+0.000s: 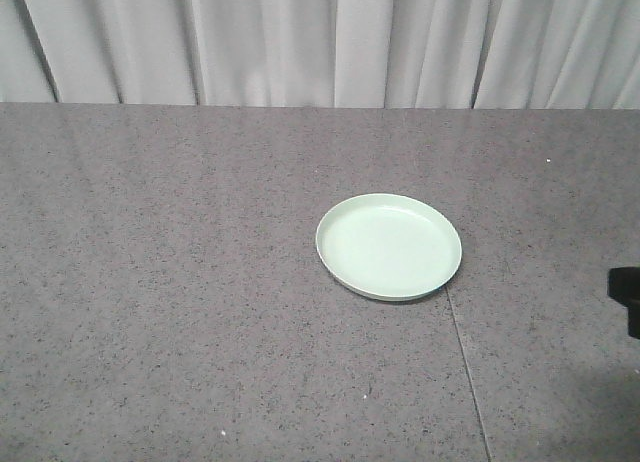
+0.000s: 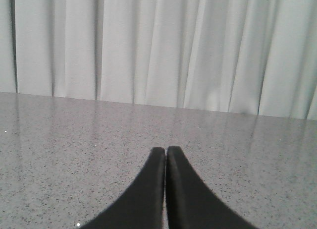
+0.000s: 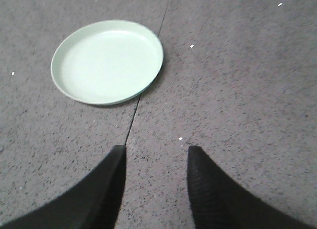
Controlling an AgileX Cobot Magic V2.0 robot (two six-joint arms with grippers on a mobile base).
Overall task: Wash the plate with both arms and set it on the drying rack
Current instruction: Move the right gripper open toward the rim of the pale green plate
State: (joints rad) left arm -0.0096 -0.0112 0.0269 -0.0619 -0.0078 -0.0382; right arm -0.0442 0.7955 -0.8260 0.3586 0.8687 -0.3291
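The pale mint-green plate (image 1: 389, 245) lies flat on the speckled grey counter (image 1: 180, 282), right of centre. In the right wrist view the plate (image 3: 107, 60) sits ahead and to the left of my right gripper (image 3: 156, 150), which is open with bare counter between its black fingers. A dark piece of the right arm (image 1: 627, 297) shows at the right edge of the front view. My left gripper (image 2: 165, 149) is shut on nothing, its fingertips pressed together above the counter, facing the curtain. The drying rack is out of view.
A white pleated curtain (image 1: 320, 42) hangs along the counter's far edge. A thin dark seam (image 1: 465, 367) runs through the counter from under the plate toward the front edge.
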